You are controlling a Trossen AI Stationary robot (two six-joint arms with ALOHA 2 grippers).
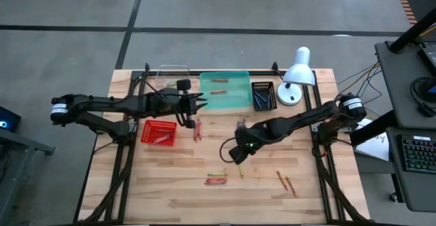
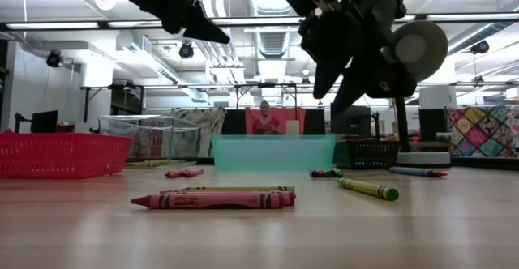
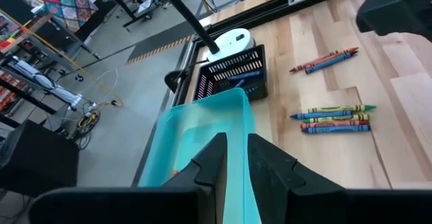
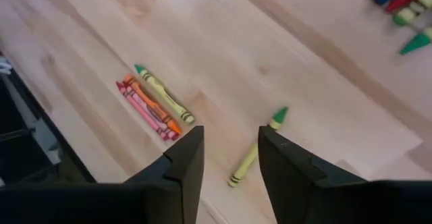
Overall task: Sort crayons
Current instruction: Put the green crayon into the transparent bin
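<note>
Partly sorted, several crayons (image 1: 216, 179) loose on table (image 1: 170, 185); some in teal tray (image 1: 225, 100); right gripper (image 4: 229, 158) apart, empty, above green crayon (image 4: 255, 150); left gripper (image 3: 233, 158) nearly together, empty.

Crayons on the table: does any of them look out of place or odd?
Nothing looks damaged. One green crayon lies alone and askew beside a neat group of crayons, below the open right gripper. Other crayons lie loose on the wooden table, not yet sorted.
</note>
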